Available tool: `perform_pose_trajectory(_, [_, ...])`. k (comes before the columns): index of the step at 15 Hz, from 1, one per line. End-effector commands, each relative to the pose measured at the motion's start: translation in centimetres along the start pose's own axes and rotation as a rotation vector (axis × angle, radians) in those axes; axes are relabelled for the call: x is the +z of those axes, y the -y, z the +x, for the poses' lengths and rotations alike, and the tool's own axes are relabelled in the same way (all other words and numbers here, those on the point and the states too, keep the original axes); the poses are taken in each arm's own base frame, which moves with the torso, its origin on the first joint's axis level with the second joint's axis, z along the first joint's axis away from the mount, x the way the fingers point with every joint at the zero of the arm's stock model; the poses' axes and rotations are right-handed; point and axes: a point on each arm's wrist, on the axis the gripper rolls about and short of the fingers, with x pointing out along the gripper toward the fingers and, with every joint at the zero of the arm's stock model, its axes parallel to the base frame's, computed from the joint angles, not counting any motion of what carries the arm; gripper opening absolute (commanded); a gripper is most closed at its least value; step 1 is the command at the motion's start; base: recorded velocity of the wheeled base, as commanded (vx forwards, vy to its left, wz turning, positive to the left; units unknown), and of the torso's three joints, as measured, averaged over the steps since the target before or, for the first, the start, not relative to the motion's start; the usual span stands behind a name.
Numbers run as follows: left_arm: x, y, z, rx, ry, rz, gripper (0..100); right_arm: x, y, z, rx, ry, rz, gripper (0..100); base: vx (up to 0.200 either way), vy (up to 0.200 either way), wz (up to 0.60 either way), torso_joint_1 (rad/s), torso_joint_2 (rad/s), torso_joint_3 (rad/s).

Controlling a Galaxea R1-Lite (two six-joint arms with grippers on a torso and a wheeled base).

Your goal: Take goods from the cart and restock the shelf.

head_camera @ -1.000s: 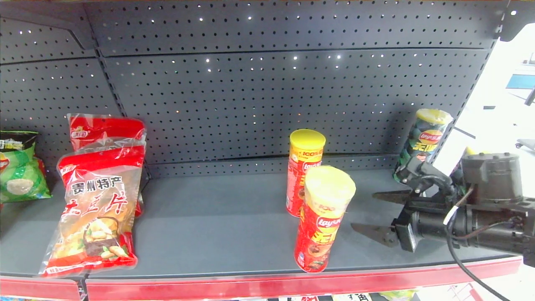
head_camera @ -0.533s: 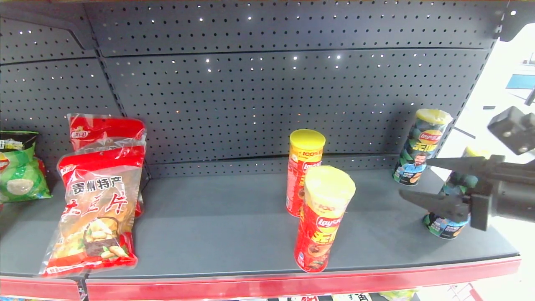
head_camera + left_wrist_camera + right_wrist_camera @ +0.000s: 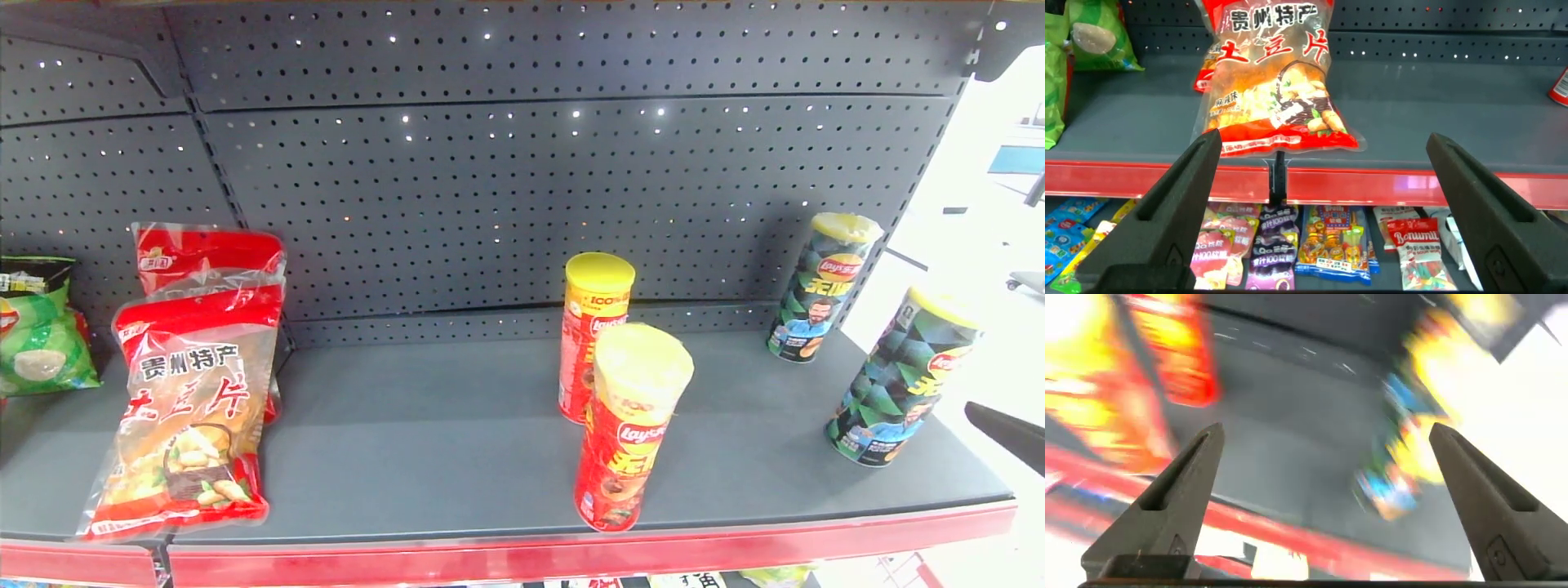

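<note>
Evidently empty, the right gripper (image 3: 1324, 433), jaws spread wide, sits near the green can (image 3: 902, 380), which stands upright at the shelf's (image 3: 457, 441) right end, in front of its twin (image 3: 823, 286), probably to form a row. The left gripper (image 3: 1324, 137), equally spread and empty, faces the snack bag (image 3: 1270, 77).

Matt grey metal shelf (image 3: 457, 441) — glossy plastic bag (image 3: 184, 408) (crinkled film)

Left end effector (image 3: 1321, 214): fingers spread wide, empty. Right end effector (image 3: 1323, 505): fingers spread wide, empty; one finger (image 3: 1009, 434) at head view's right edge.
</note>
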Motion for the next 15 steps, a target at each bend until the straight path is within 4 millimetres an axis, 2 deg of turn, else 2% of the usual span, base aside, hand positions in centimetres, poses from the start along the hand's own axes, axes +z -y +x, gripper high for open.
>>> perform_pose_trajectory(1, [0.0, 0.0, 0.0, 0.001, -0.001, 0.0, 100, -3.4, -0.3, -2.5, -0.096, 0.014, 0.057, 100, 0.0, 0.0, 0.0, 0.0, 0.0, 0.0])
perform_pose_trajectory(7, [0.0, 0.0, 0.0, 0.001, -0.001, 0.0, 100, -10.7, -1.4, -5.1, -0.209, 0.046, 0.107, 100, 0.0, 0.0, 0.0, 0.0, 0.0, 0.0])
perform_pose_trajectory(9, [0.0, 0.0, 0.0, 0.001, -0.001, 0.0, 100, -14.9, -2.2, -5.4, -0.253, 0.041, 0.12, 100, 0.0, 0.0, 0.0, 0.0, 0.0, 0.0])
perform_pose_trajectory(14, [0.0, 0.0, 0.0, 0.0, -0.001, 0.0, 100, -15.6, -2.8, -6.5, -0.231, 0.16, 0.128, 100, 0.0, 0.0, 0.0, 0.0, 0.0, 0.0])
perform_pose_trajectory(15, [0.0, 0.0, 0.0, 0.0, -0.001, 0.0, 100, -16.1, -2.9, -6.5, -0.225, 0.121, 0.152, 100, 0.0, 0.0, 0.0, 0.0, 0.0, 0.0])
